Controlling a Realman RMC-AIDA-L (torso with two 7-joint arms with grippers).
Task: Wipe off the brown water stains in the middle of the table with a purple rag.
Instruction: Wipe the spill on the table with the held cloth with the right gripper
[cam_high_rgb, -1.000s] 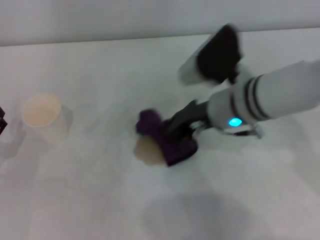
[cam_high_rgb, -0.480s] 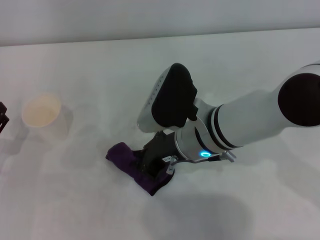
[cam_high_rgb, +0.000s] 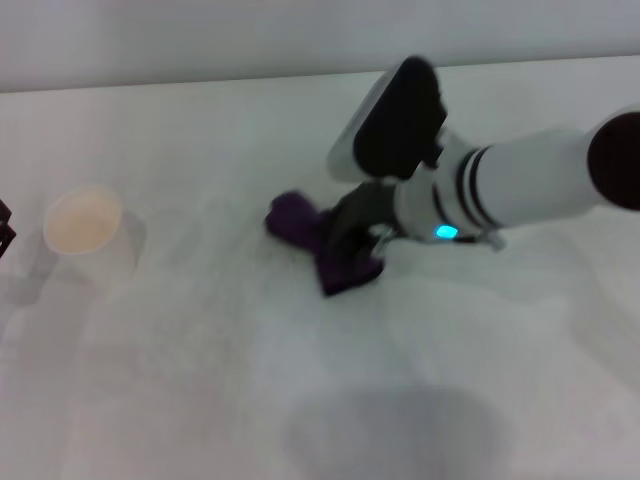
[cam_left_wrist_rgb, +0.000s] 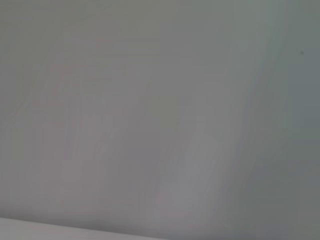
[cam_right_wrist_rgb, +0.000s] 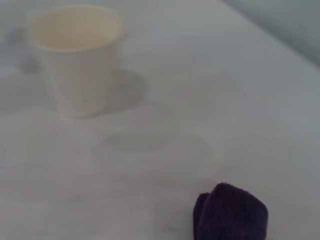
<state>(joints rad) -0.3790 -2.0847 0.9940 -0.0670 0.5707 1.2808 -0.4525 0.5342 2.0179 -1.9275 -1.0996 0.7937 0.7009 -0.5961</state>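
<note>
Change: since half a second ago the purple rag (cam_high_rgb: 325, 248) and the right gripper (cam_high_rgb: 345, 245) have swung from the near side of the table (cam_high_rgb: 200, 400) back toward its middle and far side.
Rag: bunched, flat on the tabletop near centre, pinned under the right gripper.
Stain: no brown puddle visible now.
Right gripper: fingers clamped on the rag, pressing it down.
Cup: pale paper cup (cam_high_rgb: 88, 235) well apart, to the left.
Left gripper: only a dark sliver at the left edge; state cannot be told.

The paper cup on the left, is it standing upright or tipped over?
Upright: the paper cup stands on the table with its open mouth facing up.
</note>
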